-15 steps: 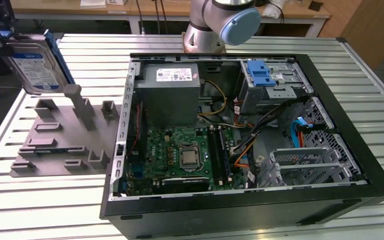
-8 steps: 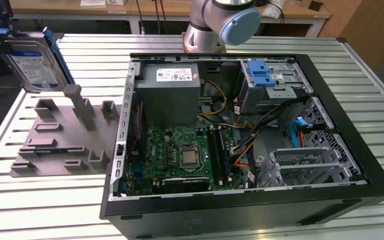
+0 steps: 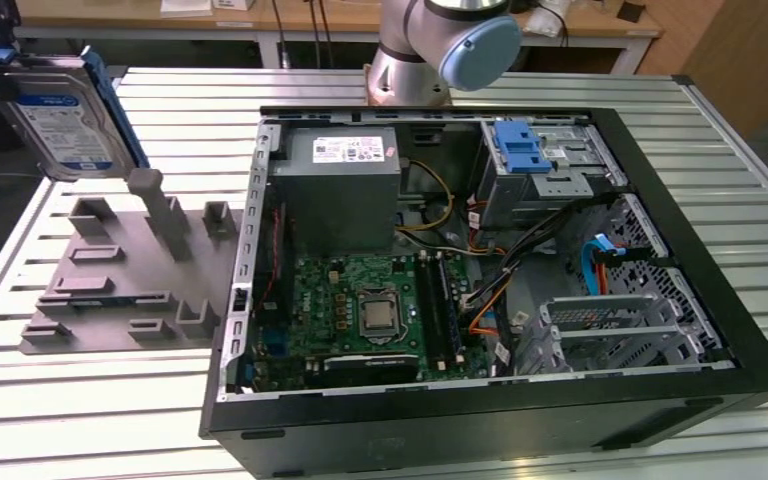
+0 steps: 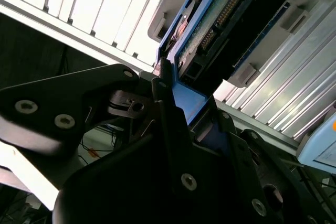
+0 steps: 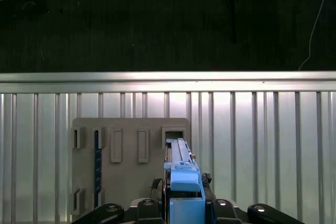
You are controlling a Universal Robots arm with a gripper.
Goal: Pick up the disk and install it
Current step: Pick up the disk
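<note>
- The gripper (image 4: 189, 106) is clamping the disk (image 4: 226, 19); in the second wrist view its black fingers (image 4: 164, 95) are pressing on the blue bracket that is running round the disk's edge.
- In the exterior view the disk (image 3: 64, 125) is hanging in the air, well apart from the open computer case (image 3: 491, 430), out past that case's side on the exterior view's left; its white-and-blue label is facing the camera, and the disk is standing nearly upright with a slight tilt.
- A grey holder plate (image 3: 117, 290) with upright posts and slots is lying on the slatted metal table (image 3: 77, 400), just beside the case on that same side; the disk is hovering above the end of the plate that is lying farthest from the case's front panel.
- In the first wrist view the disk (image 5: 181, 166) is showing edge-on between the gripper's dark parts, and the holder plate (image 5: 126, 150) is lying on the table beneath it — the disk's far end is overlapping one of the plate's square pockets.
- Inside the case a large grey box with a white sticker (image 3: 344, 190) is sitting in the far corner on the exterior view's left; a green circuit board (image 3: 357, 310) is lying just in front of it; a bright blue latch (image 3: 524, 145) is resting on the metal cage at the far wall — well apart from the disk.
- The arm's base (image 3: 418, 60) is standing on the table just behind the case.
</note>
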